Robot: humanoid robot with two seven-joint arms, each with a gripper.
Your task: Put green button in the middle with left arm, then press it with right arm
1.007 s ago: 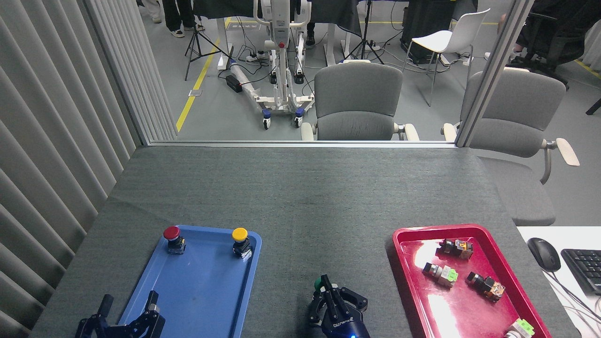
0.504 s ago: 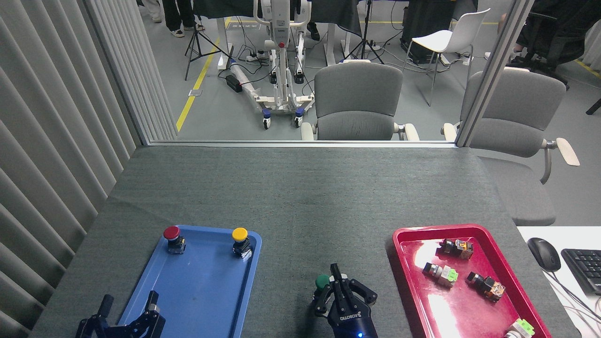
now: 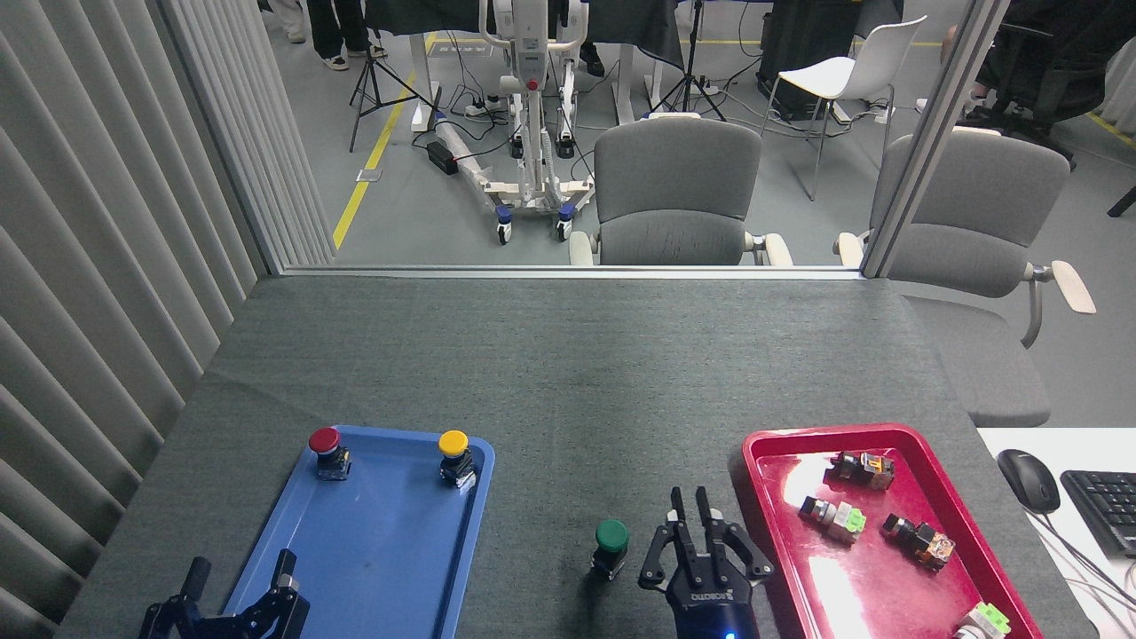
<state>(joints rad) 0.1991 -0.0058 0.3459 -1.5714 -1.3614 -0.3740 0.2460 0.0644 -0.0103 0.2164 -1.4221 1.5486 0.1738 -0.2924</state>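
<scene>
**Right gripper slides off the green button**

Since a second ago the right gripper (image 3: 690,525) has shifted right, from over the green button (image 3: 611,538) to just beside it, so the cap now shows whole. The button stands upright on the bare grey cloth of the table (image 3: 568,373), in the middle between the two trays, its dark-green cap on top of its small dark body. Nothing touches it.

The right gripper sits between the button and the red tray (image 3: 765,532), its fingers (image 3: 701,510) drawn close together and pointing away from the robot, gripping nothing (a blue light glows at its base). The left gripper (image 3: 235,581) is unmoved at the lower left, over the near corner of the blue tray (image 3: 390,550), fingers spread apart and empty.

On the blue tray's far end stand a red button (image 3: 326,448) and a yellow button (image 3: 454,453). The red tray holds several small switches (image 3: 834,516), some with light-green faces.
</scene>
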